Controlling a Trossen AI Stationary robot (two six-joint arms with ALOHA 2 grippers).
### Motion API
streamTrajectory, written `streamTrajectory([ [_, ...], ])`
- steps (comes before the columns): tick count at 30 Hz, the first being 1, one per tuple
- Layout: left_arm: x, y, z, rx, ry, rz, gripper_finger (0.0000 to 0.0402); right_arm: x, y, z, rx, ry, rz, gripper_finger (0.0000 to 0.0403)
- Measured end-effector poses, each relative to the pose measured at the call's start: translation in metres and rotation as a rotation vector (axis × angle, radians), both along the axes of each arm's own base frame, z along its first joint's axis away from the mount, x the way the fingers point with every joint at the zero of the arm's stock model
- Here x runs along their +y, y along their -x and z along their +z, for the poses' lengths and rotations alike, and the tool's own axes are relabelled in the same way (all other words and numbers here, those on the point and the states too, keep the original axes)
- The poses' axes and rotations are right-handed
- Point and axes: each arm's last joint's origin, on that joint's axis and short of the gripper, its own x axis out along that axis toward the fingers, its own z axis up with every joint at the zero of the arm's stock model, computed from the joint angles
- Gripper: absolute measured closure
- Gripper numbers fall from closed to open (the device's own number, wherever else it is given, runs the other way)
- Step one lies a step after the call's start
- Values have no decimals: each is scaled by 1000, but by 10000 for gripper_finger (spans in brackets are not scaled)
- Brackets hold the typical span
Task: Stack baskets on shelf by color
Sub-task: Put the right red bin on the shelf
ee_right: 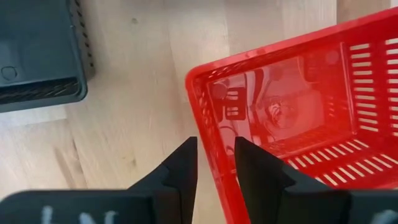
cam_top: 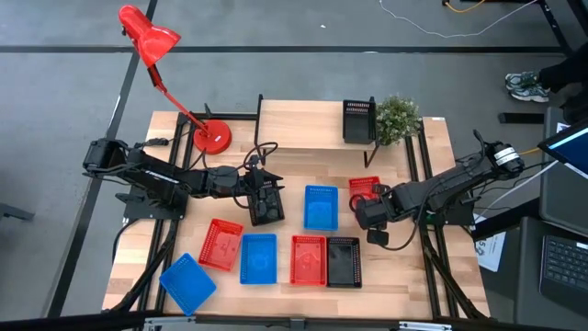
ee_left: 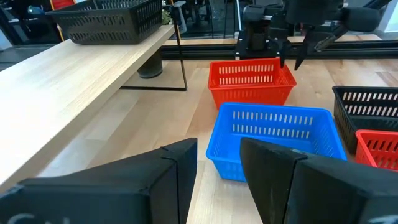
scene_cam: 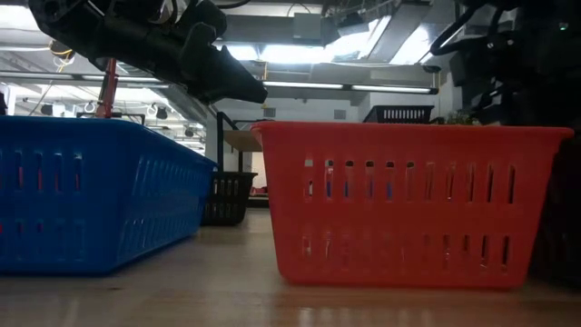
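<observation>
We see the right claw straddling the rim of a red basket on the bench, near a blue basket. The left claw hovers over a black basket, fingers parted, gripping nothing we can make out. The shelf behind carries another black basket; more baskets line the bench's front.

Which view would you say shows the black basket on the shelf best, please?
The high view: the black basket sits whole on the shelf, beside the plant. The left wrist view shows its side wall; the low view only its distant rim; the right wrist view misses it.
</observation>
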Motion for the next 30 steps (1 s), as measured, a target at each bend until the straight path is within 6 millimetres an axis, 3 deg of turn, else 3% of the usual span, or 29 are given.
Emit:
streamTrajectory([
  [6,0,0,0,0,0,0,285,5,5,-6,15,2,16,296],
  [16,0,0,0,0,1,0,285,3,26,-39,84,26,-44,296],
  [22,0,0,0,-1,1,0,285,1,31,-60,37,5,-45,299],
  [25,0,0,0,0,1,0,285,2,28,-61,-3,-19,-80,318],
  [30,0,0,0,-1,1,0,285,6,19,-49,-46,-41,-122,393],
])
